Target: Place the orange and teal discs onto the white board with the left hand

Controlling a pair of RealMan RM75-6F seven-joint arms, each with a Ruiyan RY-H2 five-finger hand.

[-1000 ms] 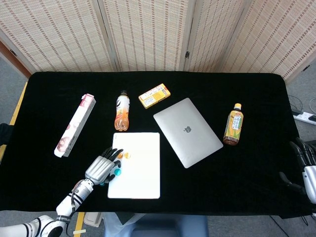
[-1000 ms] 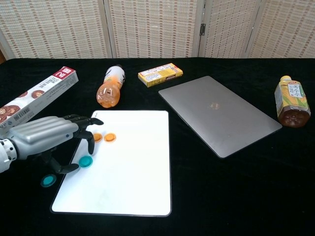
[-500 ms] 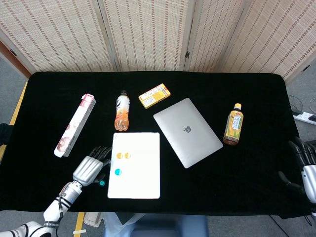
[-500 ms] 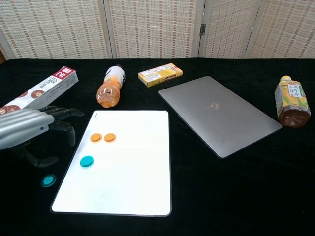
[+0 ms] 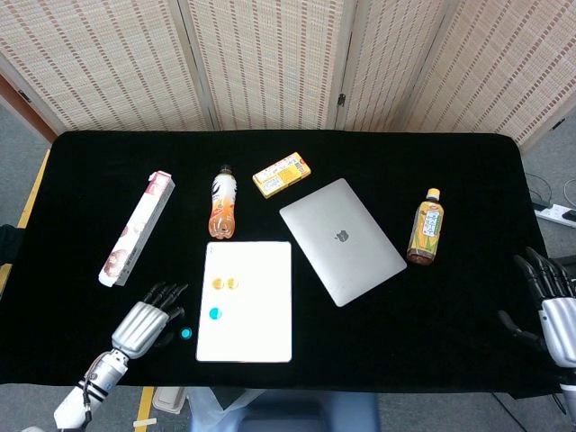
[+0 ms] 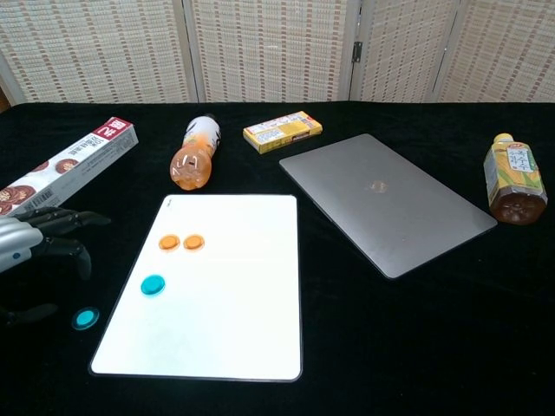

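the left hand (image 5: 142,324) at the lower left of the frame has a silver metal back and black fingers (image 6: 61,220), on a white forearm with black cables. the right hand (image 5: 551,304) looks alike.

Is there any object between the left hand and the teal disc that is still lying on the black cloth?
Nothing visible does. The teal disc lies on bare cloth just left of the white board, and the left hand hovers beside it with only cloth between.
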